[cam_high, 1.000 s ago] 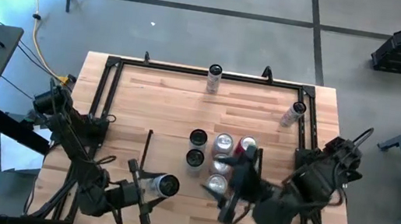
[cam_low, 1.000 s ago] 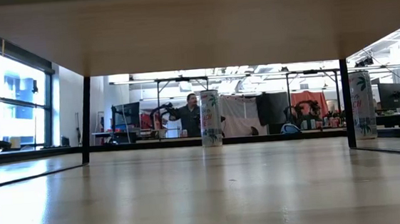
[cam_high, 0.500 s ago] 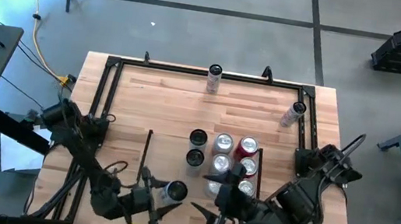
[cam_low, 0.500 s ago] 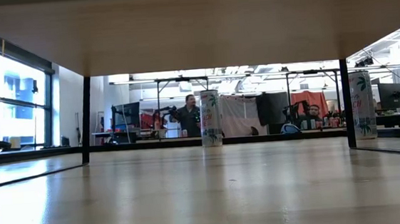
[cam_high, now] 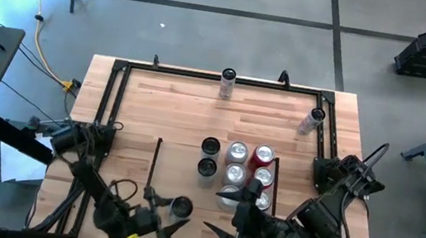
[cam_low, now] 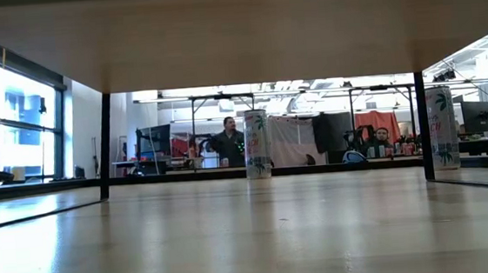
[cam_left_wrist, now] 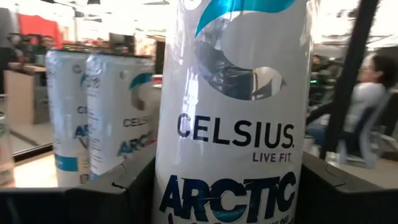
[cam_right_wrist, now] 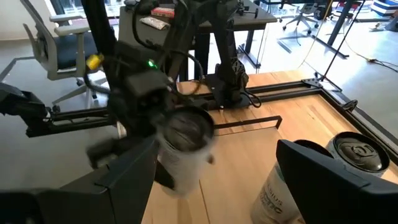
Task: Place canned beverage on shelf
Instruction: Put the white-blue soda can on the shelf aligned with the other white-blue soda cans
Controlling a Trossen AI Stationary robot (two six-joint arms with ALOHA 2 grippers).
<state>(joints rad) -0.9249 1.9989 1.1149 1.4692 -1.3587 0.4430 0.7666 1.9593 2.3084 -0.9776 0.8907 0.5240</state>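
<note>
The left gripper [cam_high: 156, 215] clasps an upright Celsius can [cam_high: 180, 207] just in front of the shelf's left part, mid-carry. Next: move it into the open slots beside the shelved cans [cam_high: 235, 162]. The right gripper [cam_high: 233, 222] hovers spread and empty nearby.

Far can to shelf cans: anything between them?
Nothing. The high view shows only bare wood from the far can to the shelf cans.
</note>
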